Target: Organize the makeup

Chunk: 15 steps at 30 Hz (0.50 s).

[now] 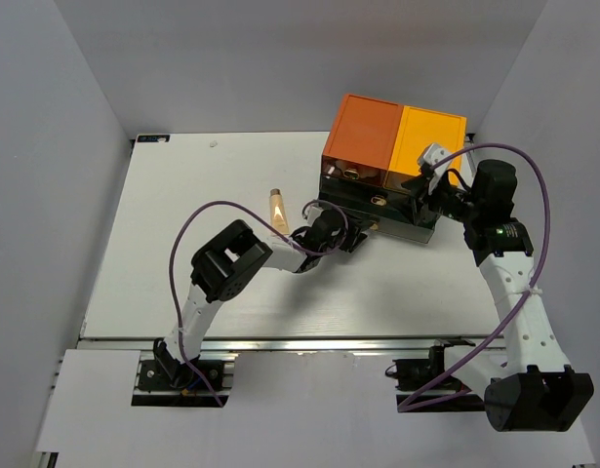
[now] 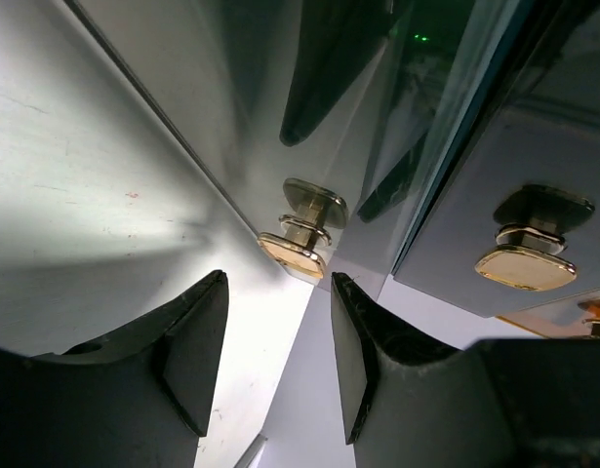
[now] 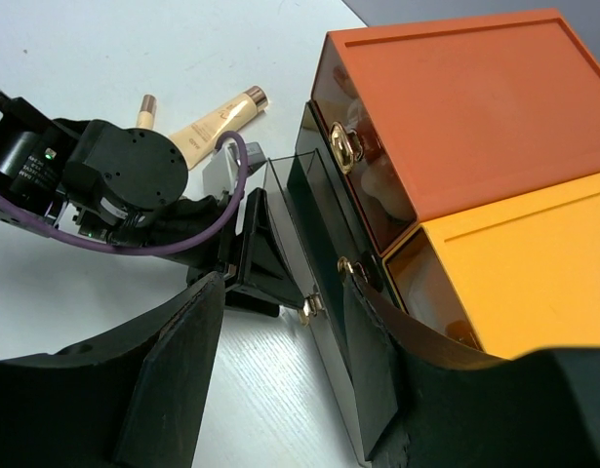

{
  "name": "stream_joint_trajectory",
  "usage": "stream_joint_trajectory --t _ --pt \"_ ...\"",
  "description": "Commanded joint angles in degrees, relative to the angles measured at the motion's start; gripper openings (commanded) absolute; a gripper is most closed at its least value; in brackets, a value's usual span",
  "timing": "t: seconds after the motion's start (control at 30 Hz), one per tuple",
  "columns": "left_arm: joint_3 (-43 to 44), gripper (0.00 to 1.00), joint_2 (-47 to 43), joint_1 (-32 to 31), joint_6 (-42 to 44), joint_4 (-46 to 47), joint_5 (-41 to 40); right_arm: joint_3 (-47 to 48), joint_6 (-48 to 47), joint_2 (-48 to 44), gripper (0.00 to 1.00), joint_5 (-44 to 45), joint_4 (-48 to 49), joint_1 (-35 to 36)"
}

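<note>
Work remains: the tube (image 1: pixel 277 208) and stick (image 3: pixel 143 109) lie loose toward the far edge of the surface (image 1: pixel 182 214), beside the drawer box (image 1: pixel 392 146), while left claw (image 2: pixel 278 292) and right claw (image 3: pixel 285 292) gape empty at its front.

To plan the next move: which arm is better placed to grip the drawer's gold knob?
Left. The left gripper, open, faces the gold knob close ahead. The right gripper, open, hovers by the drawer box, farther off.

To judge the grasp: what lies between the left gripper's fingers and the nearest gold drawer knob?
Nothing. In the left wrist view, the left gripper is open and the gold knob sits just ahead of it, with no object between them.
</note>
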Motion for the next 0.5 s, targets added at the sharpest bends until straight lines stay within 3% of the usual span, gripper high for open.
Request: stream_joint_trajectory --t 0.0,0.33,0.47 --pt "1.73 0.56 -0.75 0.38 0.90 -0.82 0.13 -0.57 0.42 -1.01 0.58 -0.15 1.58 -0.24" --pt "5.95 0.57 3.30 1.09 2.22 -2.84 0.48 -0.57 0.07 -0.93 0.58 -0.15 1.23 -0.32" --pt "4.91 0.46 3.91 1.18 1.69 -2.67 0.57 -0.57 0.07 -1.28 0.58 0.02 1.15 -0.32"
